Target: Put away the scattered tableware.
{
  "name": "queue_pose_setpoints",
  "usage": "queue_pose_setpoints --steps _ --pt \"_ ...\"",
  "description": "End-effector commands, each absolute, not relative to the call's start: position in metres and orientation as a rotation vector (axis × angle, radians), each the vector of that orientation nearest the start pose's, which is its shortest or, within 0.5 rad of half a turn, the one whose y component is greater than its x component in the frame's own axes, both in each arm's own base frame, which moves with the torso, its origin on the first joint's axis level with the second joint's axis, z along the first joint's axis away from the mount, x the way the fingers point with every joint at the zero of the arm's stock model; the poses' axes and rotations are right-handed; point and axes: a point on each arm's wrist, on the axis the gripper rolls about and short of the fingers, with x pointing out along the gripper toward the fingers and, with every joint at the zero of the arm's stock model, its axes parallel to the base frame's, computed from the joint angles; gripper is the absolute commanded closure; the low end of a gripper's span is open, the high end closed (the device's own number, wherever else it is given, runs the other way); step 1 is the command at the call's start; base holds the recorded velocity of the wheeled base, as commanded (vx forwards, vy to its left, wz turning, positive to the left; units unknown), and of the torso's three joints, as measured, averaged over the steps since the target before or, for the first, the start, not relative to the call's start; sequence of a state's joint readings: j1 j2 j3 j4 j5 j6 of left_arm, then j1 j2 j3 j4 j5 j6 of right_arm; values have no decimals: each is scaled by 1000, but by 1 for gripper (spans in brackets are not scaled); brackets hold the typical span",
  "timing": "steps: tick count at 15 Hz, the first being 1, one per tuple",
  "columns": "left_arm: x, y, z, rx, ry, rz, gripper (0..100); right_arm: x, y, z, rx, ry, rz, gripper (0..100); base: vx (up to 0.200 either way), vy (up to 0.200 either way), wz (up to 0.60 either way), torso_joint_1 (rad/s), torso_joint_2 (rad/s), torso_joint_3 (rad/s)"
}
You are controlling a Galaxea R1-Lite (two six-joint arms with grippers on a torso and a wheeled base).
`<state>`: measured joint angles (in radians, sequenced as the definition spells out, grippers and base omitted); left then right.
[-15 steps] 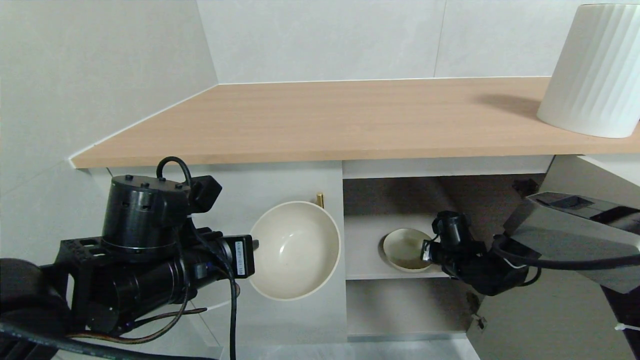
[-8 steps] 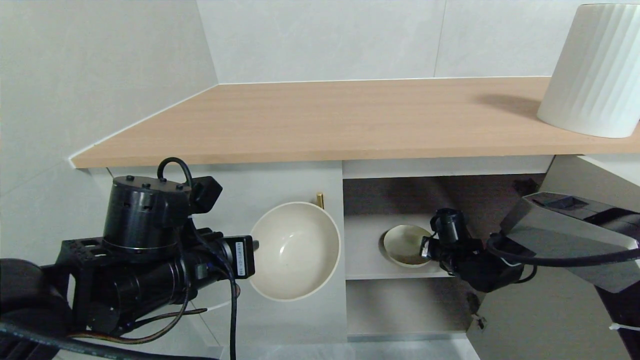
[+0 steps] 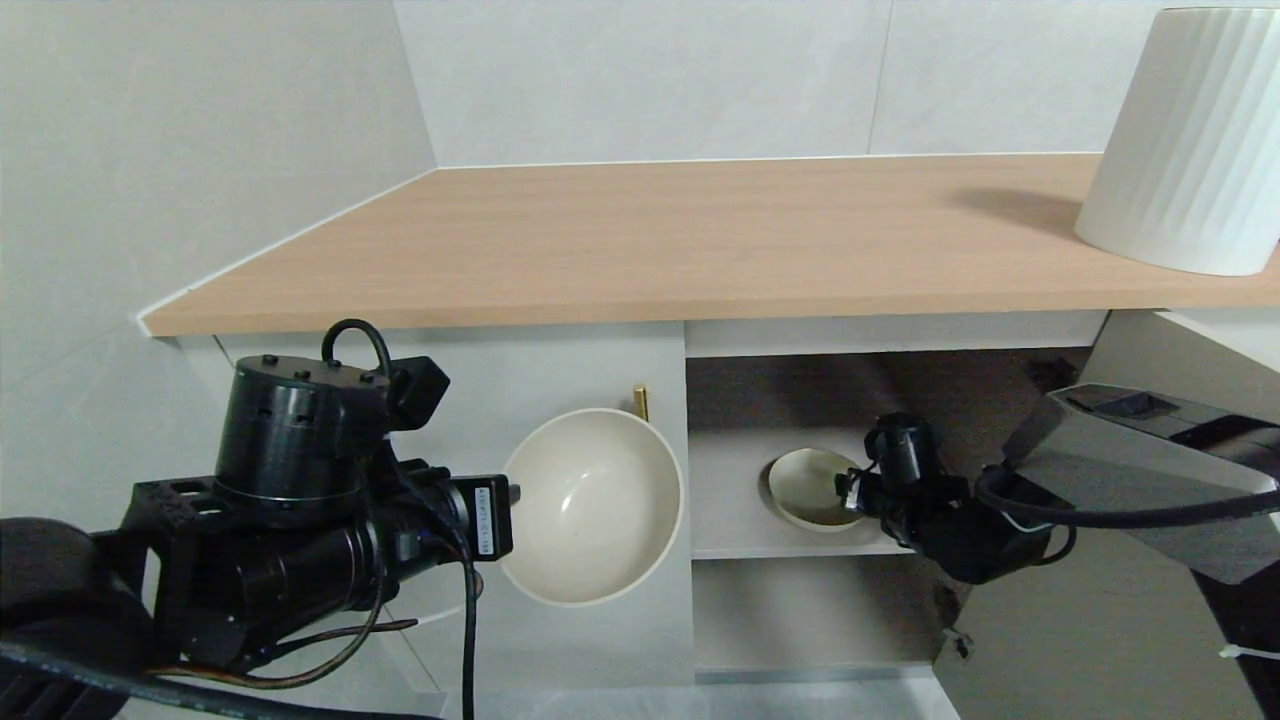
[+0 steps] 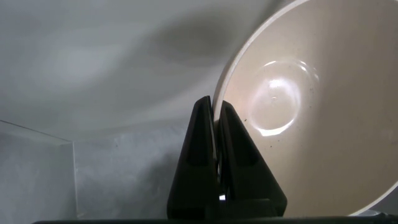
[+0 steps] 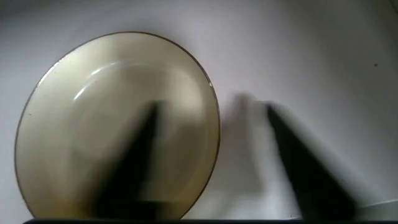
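Under the bench's (image 3: 640,240) front edge, your left claw (image 3: 508,490) grips the large cream bowl (image 3: 590,505), tipped on edge before the closed cabinet door (image 3: 560,370). The left wrist view shows its fingers (image 4: 200,137) pinching the rim, inside and out. Further right under the bench, the small dish (image 3: 805,487) lies on the open shelf (image 3: 725,500). The right wrist view shows your right claw (image 5: 211,109) spread wide astride the dish's rim, blurred. A white ribbed vessel (image 3: 1185,140) stands at the bench's right end, with pale tiled wall (image 3: 640,80) behind it.
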<state>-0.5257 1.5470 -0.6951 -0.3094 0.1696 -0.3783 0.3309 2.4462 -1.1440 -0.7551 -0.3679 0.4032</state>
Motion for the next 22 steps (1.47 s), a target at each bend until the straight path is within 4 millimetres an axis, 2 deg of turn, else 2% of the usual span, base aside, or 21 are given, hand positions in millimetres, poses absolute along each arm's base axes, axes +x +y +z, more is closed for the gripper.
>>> queue_pose_setpoints --steps 1,3,7,10,13,15,16,17,19,22 --pt "221 -125 163 -177 578 -244 100 413 134 -2 212 486 -135 0 0 0 0 0 0 0" --pt "221 -129 161 -169 586 -258 100 404 132 10 214 484 -126 0 0 0 0 0 0 0" --pt "204 -154 137 -60 745 -333 100 349 142 70 213 491 69 0 0 0 0 0 0 0" --pt "210 -169 117 26 818 -350 100 301 152 111 161 545 241 0 0 0 0 0 0 0" --pt "219 -184 99 71 867 -361 100 260 161 138 130 603 394 0 0 0 0 0 0 0" --pt "216 -193 96 85 873 -387 100 244 168 146 106 630 469 0 0 0 0 0 0 0" --pt "213 -199 93 101 881 -404 100 229 176 148 83 655 517 0 0 0 0 0 0 0" --pt "212 -201 92 103 884 -407 100 224 181 146 70 667 537 0 0 0 0 0 0 0" --pt "211 -202 92 107 885 -412 100 215 194 136 34 701 580 0 0 0 0 0 0 0" --pt "205 -207 92 115 884 -432 100 214 208 119 -6 750 586 0 0 0 0 0 0 0"
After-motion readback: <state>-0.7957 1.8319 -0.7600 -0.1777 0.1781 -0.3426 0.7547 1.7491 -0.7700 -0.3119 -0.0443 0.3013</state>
